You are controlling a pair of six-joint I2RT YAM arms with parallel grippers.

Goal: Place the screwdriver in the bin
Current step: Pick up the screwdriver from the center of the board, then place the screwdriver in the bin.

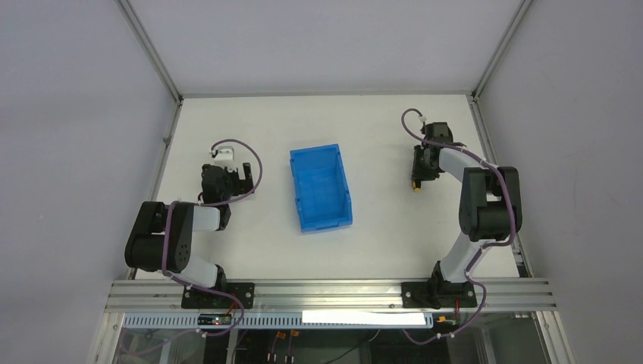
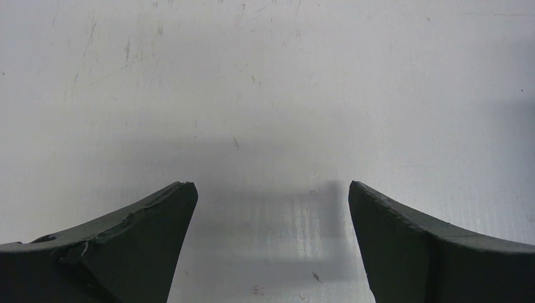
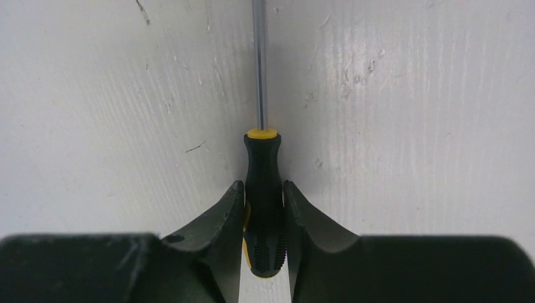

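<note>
Top view: white tabletop (image 1: 379, 129) inside a walled enclosure, both arms mounted on the near rail. The bin (image 1: 326, 220), bright blue and rectangular, stands open side up near the middle of the tabletop, between the two arms and touching neither. Nothing shows inside it. Right arm reaches out to the far right part of the tabletop, well apart from the bin. The right tool (image 1: 418, 171) points down there, with a small yellow-orange spot of the screwdriver (image 1: 415, 185) showing at its near edge. Right wrist view: the right tool (image 3: 264, 189) is pinching the screwdriver (image 3: 264, 170) by its black handle, one dark finger pressed against each side. The handle has a yellow collar where the thin metal shaft begins, and yellow shows at the handle's sides between the fingers. The shaft runs straight away from the tool and out of the top of the frame, tip unseen. Scuffed white tabletop (image 3: 410, 95) lies behind it. Cannot tell whether the screwdriver rests on the surface or hangs just above it. Left arm is folded back on the left side, with the left tool (image 1: 226, 179) well apart from the bin. Left wrist view: the left tool (image 2: 271, 186) has its fingers spread wide, with only bare scratched tabletop (image 2: 252, 76) and shadow between them.
</note>
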